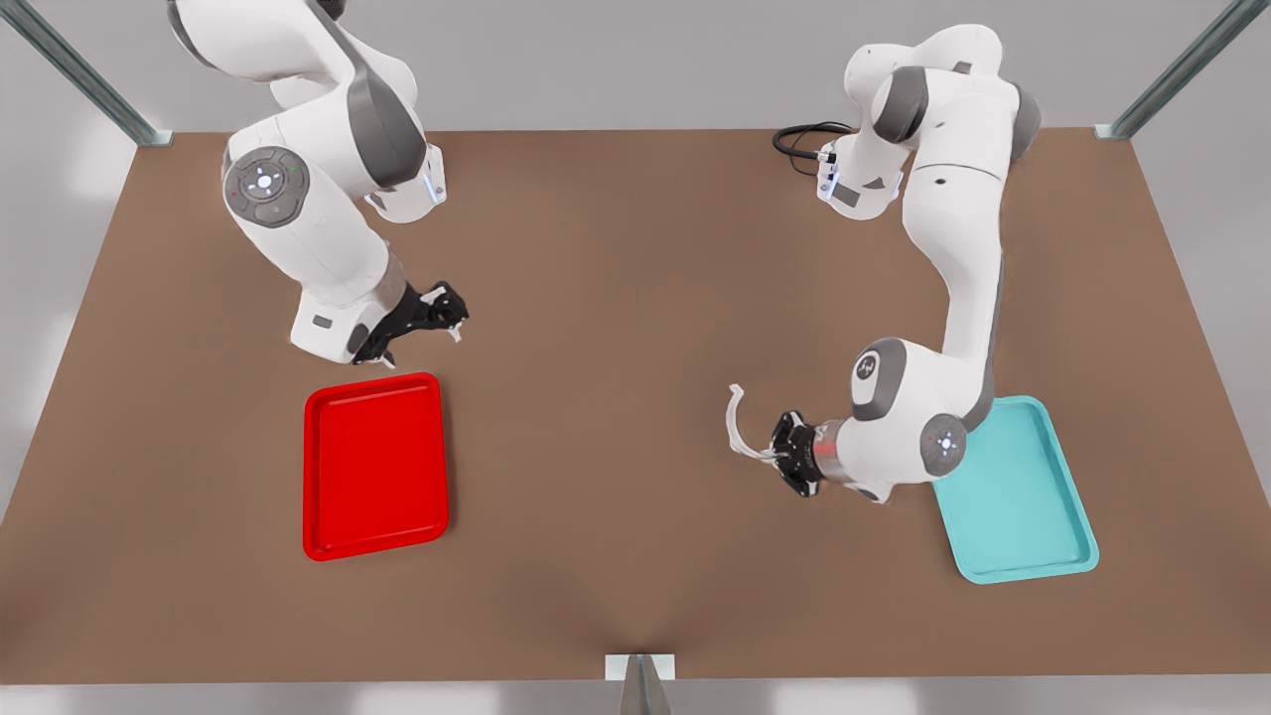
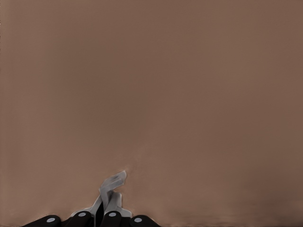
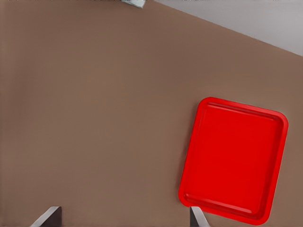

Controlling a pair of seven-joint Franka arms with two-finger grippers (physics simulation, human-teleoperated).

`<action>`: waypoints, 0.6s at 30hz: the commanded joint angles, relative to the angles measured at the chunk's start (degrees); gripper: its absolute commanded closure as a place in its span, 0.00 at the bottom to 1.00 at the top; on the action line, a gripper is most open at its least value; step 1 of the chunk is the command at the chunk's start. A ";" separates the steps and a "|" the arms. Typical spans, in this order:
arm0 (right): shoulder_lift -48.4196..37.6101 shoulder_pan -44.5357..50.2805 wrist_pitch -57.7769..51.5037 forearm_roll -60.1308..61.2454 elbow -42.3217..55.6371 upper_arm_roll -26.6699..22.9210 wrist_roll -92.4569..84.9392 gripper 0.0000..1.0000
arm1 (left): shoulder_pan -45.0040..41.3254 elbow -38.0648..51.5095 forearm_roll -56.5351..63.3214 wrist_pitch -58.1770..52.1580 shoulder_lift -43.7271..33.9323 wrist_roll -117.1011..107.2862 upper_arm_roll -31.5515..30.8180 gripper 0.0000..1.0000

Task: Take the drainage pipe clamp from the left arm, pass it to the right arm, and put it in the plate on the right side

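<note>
Now I'm carrying the drainage pipe clamp (image 1: 736, 422), clenched in the left pincer (image 1: 774, 452), toward the released right pincer (image 1: 449, 316) waiting beside the plate (image 1: 373, 466), keeping it level.

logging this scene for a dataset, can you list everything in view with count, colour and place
drainage pipe clamp: one, white, held off the table near the middle
plate: one, red, on the front view's left
tray: one, teal, on the front view's right, partly under an arm
table: one, brown
cable: one, black, far edge
left gripper: black, shut on the clamp
right gripper: black, open, above the table beyond the plate
</note>
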 commanded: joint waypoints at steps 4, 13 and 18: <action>9.13 4.74 10.09 -4.47 7.29 -0.11 24.40 0.00 | -15.05 0.33 3.19 11.69 1.24 -27.26 5.89 0.79; 16.43 13.53 17.91 -11.50 10.29 -1.26 35.66 0.00 | -18.58 0.77 5.47 18.20 2.03 -39.83 6.96 0.79; 19.68 17.14 21.87 -14.66 10.29 -0.82 36.19 0.00 | -18.40 1.30 4.77 18.11 1.51 -39.39 6.87 0.79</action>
